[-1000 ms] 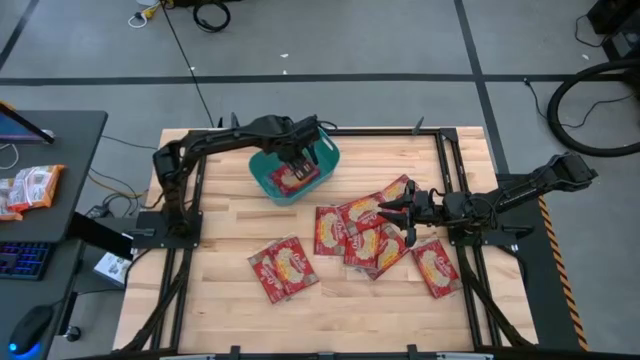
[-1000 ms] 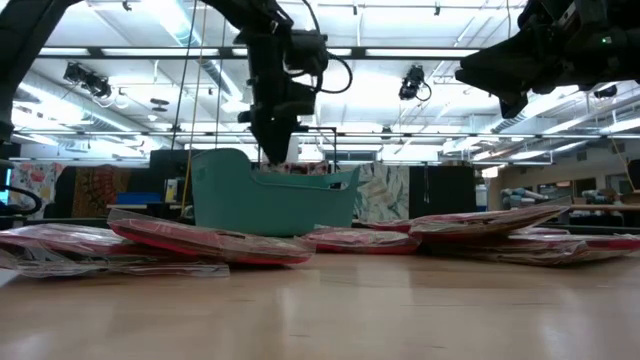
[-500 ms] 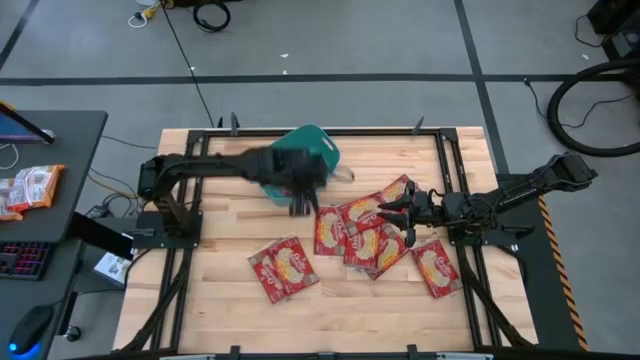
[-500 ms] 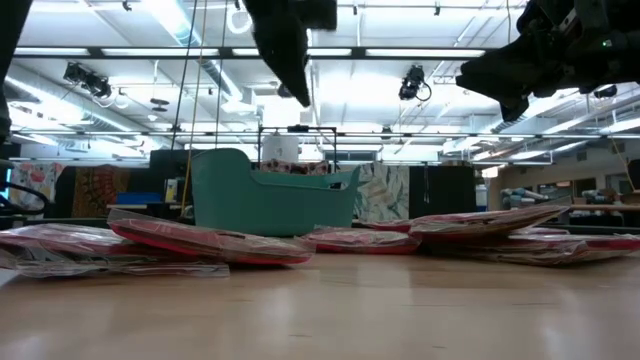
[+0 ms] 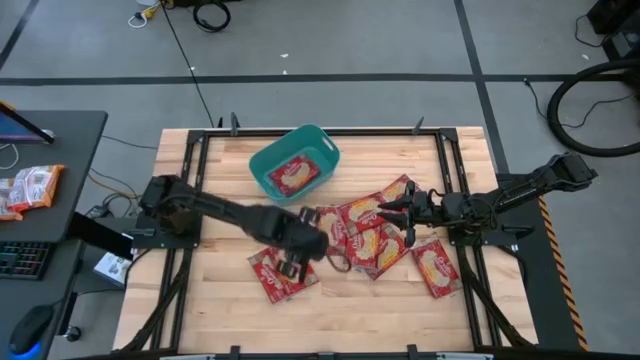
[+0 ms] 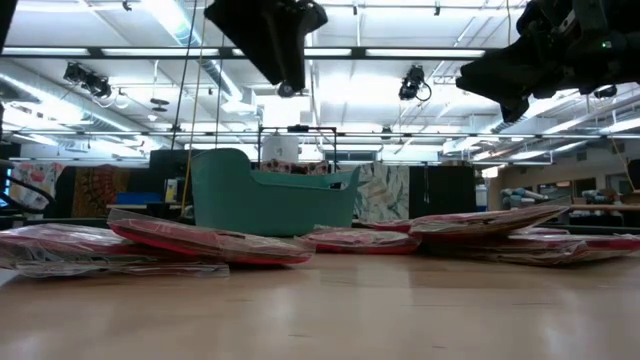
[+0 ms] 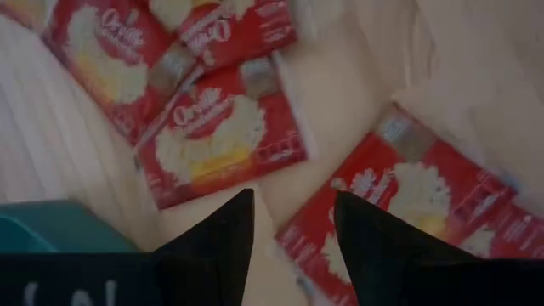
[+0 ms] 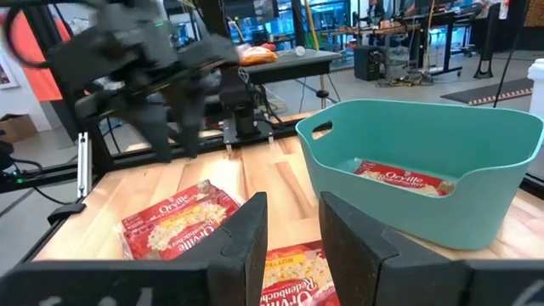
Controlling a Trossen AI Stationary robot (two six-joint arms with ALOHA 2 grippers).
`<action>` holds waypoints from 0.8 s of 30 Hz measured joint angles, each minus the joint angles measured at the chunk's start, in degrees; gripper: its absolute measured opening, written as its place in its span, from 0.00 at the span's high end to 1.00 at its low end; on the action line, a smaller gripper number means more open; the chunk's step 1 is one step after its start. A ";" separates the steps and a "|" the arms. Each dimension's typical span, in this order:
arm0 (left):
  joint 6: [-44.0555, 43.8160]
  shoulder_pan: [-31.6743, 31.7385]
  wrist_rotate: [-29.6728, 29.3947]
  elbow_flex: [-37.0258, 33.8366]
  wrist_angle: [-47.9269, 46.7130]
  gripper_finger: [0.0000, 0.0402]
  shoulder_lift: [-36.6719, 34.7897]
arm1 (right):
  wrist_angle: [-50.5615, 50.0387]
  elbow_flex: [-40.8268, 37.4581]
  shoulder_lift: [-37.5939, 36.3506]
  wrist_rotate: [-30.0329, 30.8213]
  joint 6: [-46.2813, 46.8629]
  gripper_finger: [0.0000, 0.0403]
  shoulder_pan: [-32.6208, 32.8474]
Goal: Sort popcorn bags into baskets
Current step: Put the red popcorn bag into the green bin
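Note:
The teal basket (image 5: 294, 163) (image 8: 425, 170) (image 6: 270, 195) stands at the table's far middle with one red popcorn bag (image 5: 293, 173) (image 8: 399, 178) lying flat inside. Several more bags overlap in a pile (image 5: 360, 230) right of centre. Another bag (image 5: 437, 267) lies alone to the right, and two bags (image 5: 283, 268) lie side by side nearer the near edge. My left gripper (image 5: 300, 255) (image 7: 293, 225) hovers open above the table beside those two bags. My right gripper (image 5: 395, 212) (image 8: 293, 225) hangs open over the pile's right side, touching nothing.
Black frame rails (image 5: 190, 200) run along the table's left and right sides. A side desk at the left carries orange-and-white snack packets (image 5: 30, 187) and a keyboard. Bare wood (image 5: 350, 315) stretches along the near edge.
My left arm has swung away from the basket, rising out of it and sweeping toward the near edge, and now hangs over the near-left bags. The bag it was over stays lying in the basket. My right arm has kept still.

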 joint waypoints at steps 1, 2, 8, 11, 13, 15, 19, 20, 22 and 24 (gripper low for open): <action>-0.50 -0.71 -0.85 0.00 1.13 0.58 0.74 | 0.50 0.00 0.13 0.02 -0.01 0.72 -0.01; -0.94 -1.31 -1.90 0.00 3.16 0.58 1.52 | 0.58 0.02 0.15 0.04 -0.02 0.72 -0.01; -2.37 -3.17 -9.14 0.02 13.56 0.58 7.22 | 0.82 0.02 0.32 1.54 -0.11 0.72 0.01; -3.30 -3.36 -10.17 0.00 18.30 0.58 9.78 | 0.76 0.02 0.32 2.07 -0.13 0.72 -0.01; -3.66 -3.36 -10.29 0.02 21.28 0.58 11.21 | 0.61 0.02 0.32 2.79 -0.17 0.72 -0.01; -3.73 -3.35 -10.15 0.02 23.83 0.57 12.82 | 0.44 0.02 0.32 3.20 -0.57 0.72 -0.01; -4.84 -3.52 -9.89 0.00 29.92 0.49 15.65 | 0.43 0.02 0.30 3.25 -1.19 0.72 -0.01; -5.24 -3.52 -9.92 0.00 31.48 0.46 16.48 | 0.43 0.02 0.29 3.25 -1.20 0.72 -0.01; -5.72 -3.58 -10.17 0.00 33.71 0.40 17.87 | 0.39 0.02 0.30 3.25 -1.25 0.72 -0.01; -5.84 -3.58 -10.71 0.00 35.90 0.35 19.15 | 0.40 0.02 0.24 3.32 -1.44 0.72 -0.01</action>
